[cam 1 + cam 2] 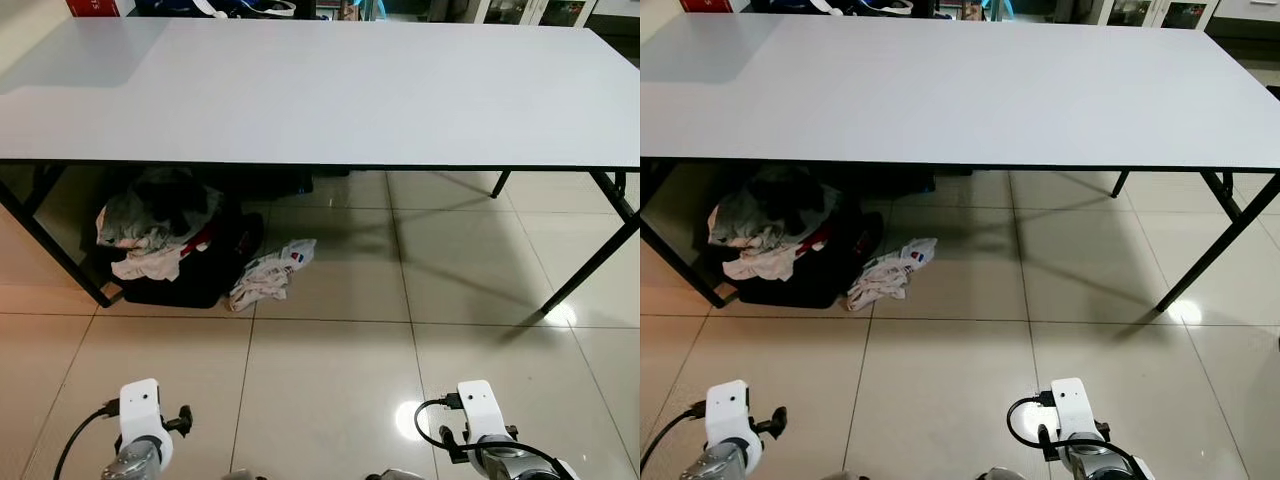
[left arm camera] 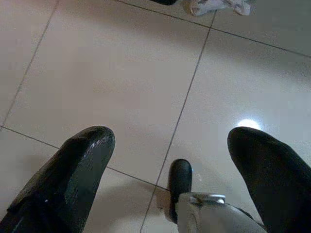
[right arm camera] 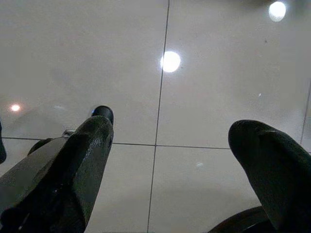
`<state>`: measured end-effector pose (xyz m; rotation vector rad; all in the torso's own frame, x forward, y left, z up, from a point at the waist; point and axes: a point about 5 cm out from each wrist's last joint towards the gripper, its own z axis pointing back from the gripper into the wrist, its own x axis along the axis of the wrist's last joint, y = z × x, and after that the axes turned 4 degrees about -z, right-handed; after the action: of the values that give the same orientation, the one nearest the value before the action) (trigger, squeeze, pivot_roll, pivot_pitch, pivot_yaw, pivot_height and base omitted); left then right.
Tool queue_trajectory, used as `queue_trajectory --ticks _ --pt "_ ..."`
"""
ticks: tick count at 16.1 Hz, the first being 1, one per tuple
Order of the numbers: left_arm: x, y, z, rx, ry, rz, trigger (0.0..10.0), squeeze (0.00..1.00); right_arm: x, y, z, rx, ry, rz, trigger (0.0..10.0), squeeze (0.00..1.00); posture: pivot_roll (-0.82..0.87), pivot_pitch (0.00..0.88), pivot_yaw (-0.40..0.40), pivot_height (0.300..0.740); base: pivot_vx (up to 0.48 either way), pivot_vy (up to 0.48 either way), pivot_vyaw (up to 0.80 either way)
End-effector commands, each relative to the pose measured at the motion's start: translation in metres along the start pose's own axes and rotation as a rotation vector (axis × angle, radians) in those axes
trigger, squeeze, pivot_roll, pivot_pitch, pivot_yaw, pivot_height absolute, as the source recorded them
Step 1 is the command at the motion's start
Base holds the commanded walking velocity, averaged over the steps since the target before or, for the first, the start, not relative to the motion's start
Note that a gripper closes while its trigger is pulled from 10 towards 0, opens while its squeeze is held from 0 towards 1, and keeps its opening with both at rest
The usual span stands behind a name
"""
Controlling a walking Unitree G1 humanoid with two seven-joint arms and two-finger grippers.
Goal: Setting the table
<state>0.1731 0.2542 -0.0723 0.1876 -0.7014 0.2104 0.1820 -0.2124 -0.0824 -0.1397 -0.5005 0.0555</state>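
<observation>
A: Where is the bench [image 1: 330, 90]?

B: Straight ahead of the robot, long and pale grey, on black folding legs. Its top runs across nearly the whole width of the head views.

A: What lies under it?

B: On the robot's left, a dark bag [image 1: 190, 275] heaped with crumpled clothes [image 1: 150, 225] sits on the tiled floor [image 1: 330, 370] below the bench. A white cloth with red and blue print [image 1: 270, 272] lies on the tiles just beside the bag.

A: And beyond the far edge?

B: A red box [image 1: 95, 6] at the far left corner, and some dark clutter too small to make out.

A: The arms?

B: Both hang low at the robot's sides, wrists showing at the bottom of the head views. The left end effector [image 2: 170, 145] points down at the floor, fingers spread wide, nothing between them. The right end effector [image 3: 170, 141] is the same: wide apart, holding nothing, above glossy tiles with lamp reflections.
</observation>
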Motion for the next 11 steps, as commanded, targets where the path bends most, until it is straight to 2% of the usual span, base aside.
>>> queue_trajectory --ticks 1,2,3,4,7,8,9,10,11 --pt "-0.0044 -0.0017 0.0007 -0.002 0.021 -0.024 10.0 0.0 0.0023 -0.0054 0.0001 -0.026 -0.006 -0.002 10.0 0.0 -0.09 0.062 -0.013 0.74 0.0 0.0 0.0" --pt "-0.0052 -0.0021 0.0008 0.005 0.026 -0.037 10.0 0.0 0.0036 -0.0065 0.0001 -0.032 -0.009 0.001 10.0 0.0 -0.09 0.063 -0.015 0.74 0.0 0.0 0.0" --pt "-0.0058 -0.0026 0.001 0.003 0.026 -0.036 10.0 0.0 0.0063 -0.0063 0.0 -0.024 -0.021 0.027 10.0 1.0 -0.09 0.065 -0.016 0.74 0.0 0.0 0.0" --pt "-0.0057 -0.0009 0.0016 0.004 0.006 0.009 10.0 1.0 0.0073 -0.0036 -0.0002 0.002 -0.023 0.012 10.0 1.0 -0.09 0.066 -0.016 0.74 0.0 0.0 0.0" --pt "-0.0089 0.0006 0.0027 0.012 0.009 0.01 10.0 1.0 0.0087 -0.001 -0.0003 0.003 -0.03 0.01 10.0 1.0 -0.09 0.07 -0.012 0.74 0.0 0.0 0.0" --pt "-0.0089 0.0012 0.0027 0.017 0.013 -0.015 10.0 1.0 0.0092 -0.0021 -0.0004 -0.017 -0.032 0.013 10.0 1.0 -0.09 0.074 -0.01 0.74 0.0 0.0 0.0" --pt "-0.0088 0.0017 0.0026 0.026 0.016 -0.024 10.0 0.0 0.0094 -0.003 -0.0003 -0.02 -0.031 -0.008 10.0 0.6 -0.09 0.074 -0.009 0.74 0.0 0.0 0.0" --pt "-0.0072 0.0008 0.0021 0.025 0.011 -0.034 10.0 0.0 0.0101 -0.0028 -0.0003 -0.007 -0.037 -0.032 10.0 0.0 -0.09 0.075 -0.008 0.74 0.0 0.0 0.0" --pt "-0.0053 -0.0009 0.0017 0.016 0.0 -0.04 10.0 0.0 0.011 -0.0015 -0.0003 0.013 -0.046 -0.034 10.0 0.0 -0.1 0.075 -0.005 0.74 0.0 0.0 0.0"
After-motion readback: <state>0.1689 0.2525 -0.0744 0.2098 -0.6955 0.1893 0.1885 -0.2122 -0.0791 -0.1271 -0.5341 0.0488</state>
